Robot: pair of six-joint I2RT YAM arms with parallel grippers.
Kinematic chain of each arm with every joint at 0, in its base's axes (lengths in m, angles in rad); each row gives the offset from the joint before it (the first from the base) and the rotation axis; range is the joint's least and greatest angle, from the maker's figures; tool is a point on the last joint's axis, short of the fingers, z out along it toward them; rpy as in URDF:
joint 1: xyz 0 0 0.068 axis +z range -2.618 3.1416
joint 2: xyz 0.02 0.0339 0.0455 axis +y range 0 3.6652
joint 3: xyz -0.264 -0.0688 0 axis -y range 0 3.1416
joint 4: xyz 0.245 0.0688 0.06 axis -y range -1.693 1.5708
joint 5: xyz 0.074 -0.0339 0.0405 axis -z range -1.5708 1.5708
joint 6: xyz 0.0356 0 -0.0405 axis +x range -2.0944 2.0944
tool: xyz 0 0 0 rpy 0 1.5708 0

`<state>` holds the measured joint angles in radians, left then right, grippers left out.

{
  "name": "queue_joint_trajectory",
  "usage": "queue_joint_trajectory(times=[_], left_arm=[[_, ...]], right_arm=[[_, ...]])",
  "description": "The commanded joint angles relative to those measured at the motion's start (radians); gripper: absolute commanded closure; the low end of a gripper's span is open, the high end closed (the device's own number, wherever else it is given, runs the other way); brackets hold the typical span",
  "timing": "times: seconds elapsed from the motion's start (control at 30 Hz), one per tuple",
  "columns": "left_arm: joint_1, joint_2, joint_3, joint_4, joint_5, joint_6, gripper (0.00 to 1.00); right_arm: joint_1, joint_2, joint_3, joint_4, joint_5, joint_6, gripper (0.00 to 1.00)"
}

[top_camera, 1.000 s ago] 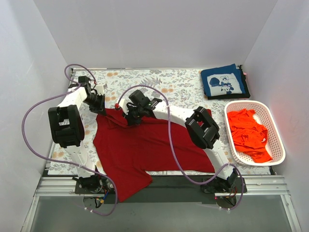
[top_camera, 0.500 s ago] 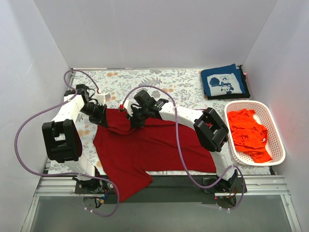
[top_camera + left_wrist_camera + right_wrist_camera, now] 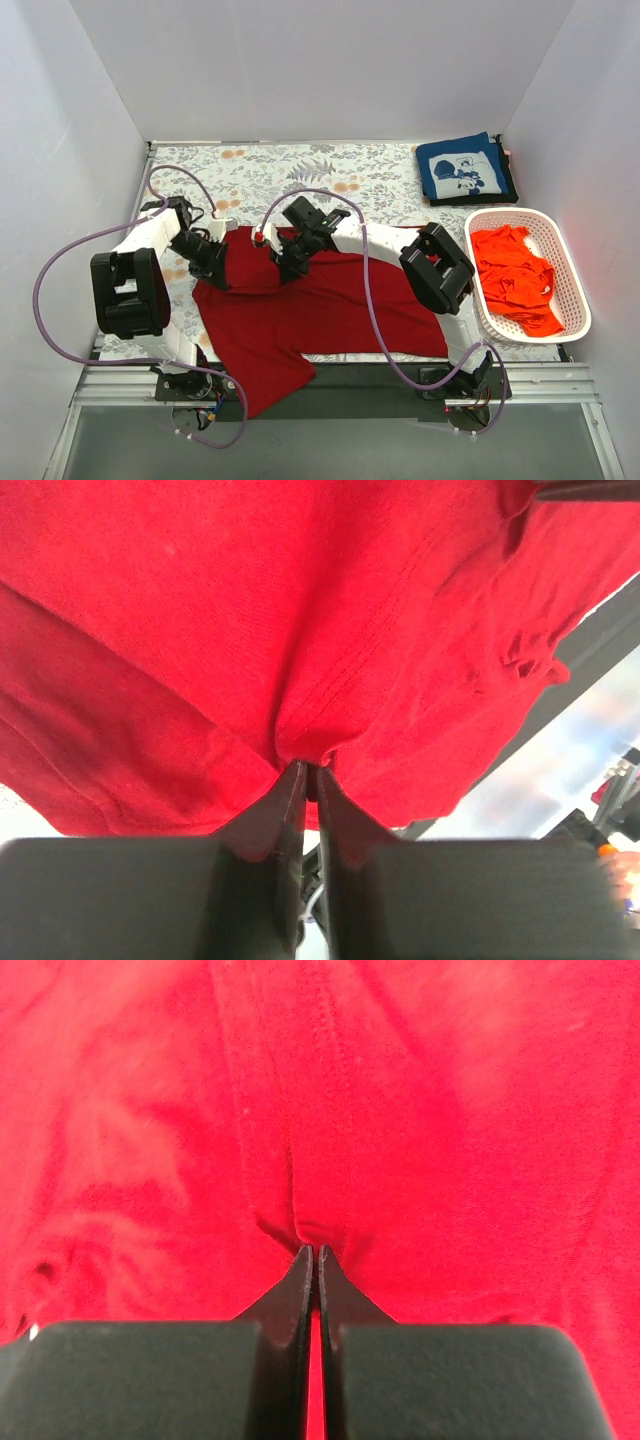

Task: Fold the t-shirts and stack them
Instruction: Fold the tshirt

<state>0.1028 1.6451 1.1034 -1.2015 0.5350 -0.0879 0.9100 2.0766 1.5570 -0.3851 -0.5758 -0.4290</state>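
Clearly, the left tool [image 3: 305,770] and right tool [image 3: 315,1252] each pinch a fold of the red tee [image 3: 300,320] just ahead of their tips; the rest lies spread on the desk [image 3: 300,170] beneath. Being light and limp, it will likely sag between 2 holds, so seams and hems suit gripping best.

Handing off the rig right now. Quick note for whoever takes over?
Left gripper: jaws shut on a pinch of the dark red t-shirt, at its far left edge.
Right gripper: jaws shut on the same shirt, further right.
Navy t-shirt: folded, far right corner of the table.
Orange-red t-shirt: crumpled in the white basket.
Done: navy one folded.
Left: finish folding the red one and stack it, then fold and stack the orange-red one.
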Motion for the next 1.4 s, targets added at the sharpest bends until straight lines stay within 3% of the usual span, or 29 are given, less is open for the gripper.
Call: queue_joint_trajectory(times=[0.0,0.03,0.07,0.1,0.17,0.3,0.43,0.57,0.73,0.9,1.03,1.17,1.37], left_arm=[[-0.008,-0.054,-0.02,-0.026,-0.007,0.054,0.9],[-0.009,-0.051,-0.025,-0.035,-0.003,0.078,0.82],[-0.011,-0.048,-0.02,-0.041,-0.003,0.085,0.75],[-0.009,-0.047,-0.013,-0.052,0.002,0.085,0.66],[-0.003,-0.042,0.05,-0.05,0.029,0.083,0.59],[0.006,0.014,0.201,0.008,0.095,-0.007,0.55],[0.009,0.108,0.299,0.144,0.12,-0.156,0.55],[0.002,0.211,0.357,0.287,0.082,-0.337,0.64],[-0.02,0.297,0.371,0.404,-0.047,-0.409,0.72],[-0.034,0.326,0.348,0.441,-0.115,-0.42,0.74],[-0.031,0.355,0.325,0.459,-0.24,-0.457,0.84],[-0.017,0.419,0.338,0.459,-0.345,-0.473,0.89],[0.017,0.505,0.452,0.454,-0.379,-0.474,0.9]], right_arm=[[-0.003,-0.043,0.003,-0.087,-0.099,-0.059,0.99],[-0.003,-0.038,0.008,-0.106,-0.108,-0.071,0.99],[-0.005,-0.035,0.017,-0.129,-0.119,-0.089,0.81],[-0.005,-0.039,0.029,-0.162,-0.119,-0.094,0.73],[-0.028,-0.071,0.038,-0.187,-0.122,-0.088,0.56],[-0.161,-0.153,0.035,-0.208,-0.16,-0.004,0.45],[-0.359,-0.188,0.06,-0.287,-0.082,-0.023,0.46],[-0.477,-0.194,0.051,-0.362,0.075,-0.063,0.6],[-0.569,-0.202,-0.012,-0.37,0.258,-0.106,0.71],[-0.615,-0.176,-0.107,-0.37,0.379,-0.169,0.78],[-0.635,-0.081,-0.094,-0.356,0.428,-0.197,0.8],[-0.638,0.026,0.0,-0.333,0.465,-0.203,0.8],[-0.64,0.184,0.199,-0.322,0.488,-0.211,0.78]])
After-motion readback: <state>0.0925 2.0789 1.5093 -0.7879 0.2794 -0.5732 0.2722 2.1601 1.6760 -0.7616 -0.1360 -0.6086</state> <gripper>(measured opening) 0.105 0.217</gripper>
